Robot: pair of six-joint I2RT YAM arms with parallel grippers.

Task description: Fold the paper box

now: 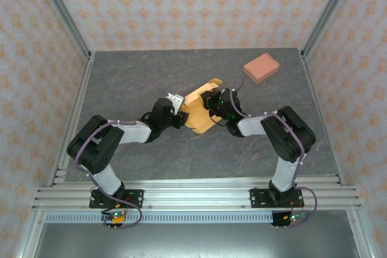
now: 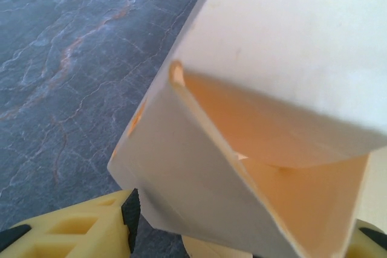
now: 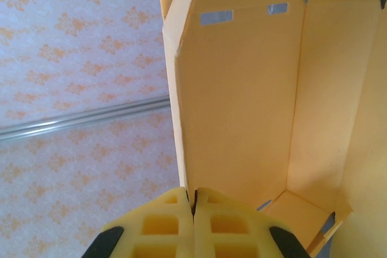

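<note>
Grippers meet at the middle of the grey marbled table [image 1: 133, 83], where you have the partly folded orange paper box [image 1: 196, 118] between them. It sits tilted, its open side facing the right arm and its flaps not yet closed.

Your left gripper [image 1: 180, 113] reaches in from the left. In the left wrist view its yellow fingers [image 2: 78, 231] stand apart with a lower corner of the box between them; one pad is right against the paper, but you cannot tell whether the jaws are actually clamping.

Your right gripper [image 3: 193, 200] comes in from the right. Its yellow pads are pressed together, pinching the edge of one box wall, with the orange inside rising above them and slots near the top showing the grey table through them.

A closed pink rectangular box [image 1: 261, 67] lies well apart, toward the far right corner.
</note>
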